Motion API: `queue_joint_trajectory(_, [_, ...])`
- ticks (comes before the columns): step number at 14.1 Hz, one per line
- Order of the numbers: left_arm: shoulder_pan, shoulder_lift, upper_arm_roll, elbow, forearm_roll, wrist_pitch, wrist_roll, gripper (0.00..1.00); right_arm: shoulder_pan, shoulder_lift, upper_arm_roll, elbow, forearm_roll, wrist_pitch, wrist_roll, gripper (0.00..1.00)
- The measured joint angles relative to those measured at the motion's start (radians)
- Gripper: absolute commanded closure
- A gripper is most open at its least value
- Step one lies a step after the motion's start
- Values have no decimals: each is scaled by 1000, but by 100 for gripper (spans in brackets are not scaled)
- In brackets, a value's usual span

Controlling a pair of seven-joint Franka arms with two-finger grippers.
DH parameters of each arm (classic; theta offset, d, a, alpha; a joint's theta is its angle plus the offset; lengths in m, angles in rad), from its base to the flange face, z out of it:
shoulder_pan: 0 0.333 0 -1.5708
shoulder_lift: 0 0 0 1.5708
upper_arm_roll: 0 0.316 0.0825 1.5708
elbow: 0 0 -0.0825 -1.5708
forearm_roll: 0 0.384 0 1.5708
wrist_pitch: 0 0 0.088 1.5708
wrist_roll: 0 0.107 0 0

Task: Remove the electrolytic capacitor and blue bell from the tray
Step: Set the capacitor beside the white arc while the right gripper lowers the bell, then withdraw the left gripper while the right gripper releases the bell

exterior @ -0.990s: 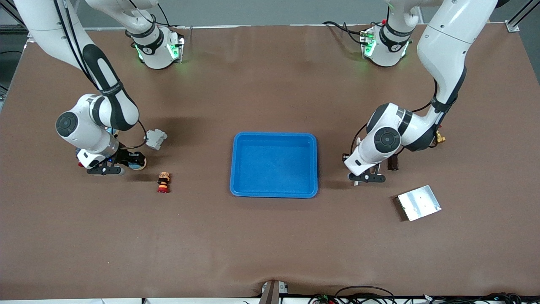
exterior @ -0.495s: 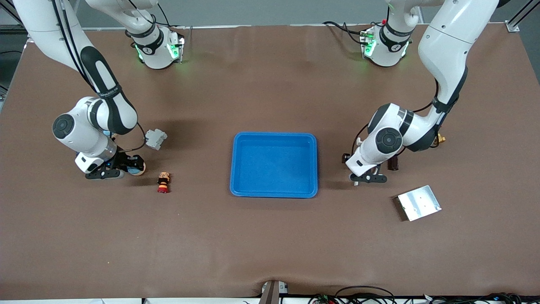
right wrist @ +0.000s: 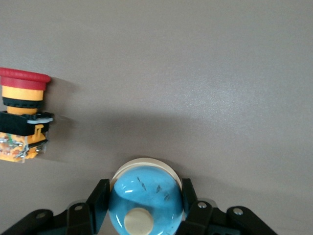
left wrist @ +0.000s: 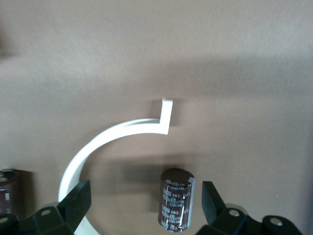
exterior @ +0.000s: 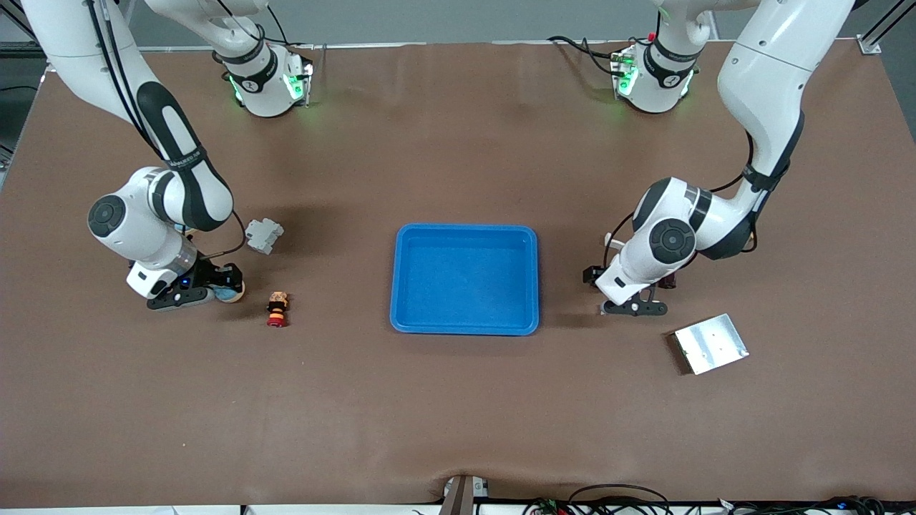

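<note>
While my right gripper [right wrist: 146, 215] clamped the blue bell [right wrist: 145, 193] low over the table, my left gripper [left wrist: 142, 208] stood apart around the capacitor lying on its side, both outside the empty tray [exterior: 465, 232]. Lifting carelessly, I judged, could roll the capacitor.

White print is being shown on the capacitor [left wrist: 176, 204] sleeve in the left wrist view, but none of it can be read; no other text is legible.
</note>
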Motion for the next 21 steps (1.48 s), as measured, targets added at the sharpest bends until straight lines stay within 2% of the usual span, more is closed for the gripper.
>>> queue_joint_trajectory(3, [40,-53,-24,20,-9,-98,0,0,0,12,0,0,0,11,-7,100])
queue_joint_trajectory(9, [243,-177,-138,52,-23,-286,81,0,0,14,-1,0,0,13,-9,100])
queue_joint_trajectory(14, [333,-291,-150,75,-95,-339,159,0,0,21,0,1,0,15,-10,100])
queue_joint_trajectory(15, [348,-312,-150,75,-107,-352,183,0,0,21,0,1,0,15,-10,84])
queue_joint_trajectory(16, [365,-330,-150,75,-127,-364,218,0,0,21,0,1,0,15,-10,1])
queue_joint_trajectory(21, [470,-436,-150,77,-221,-437,378,0,-1,30,-1,2,2,14,-10,0])
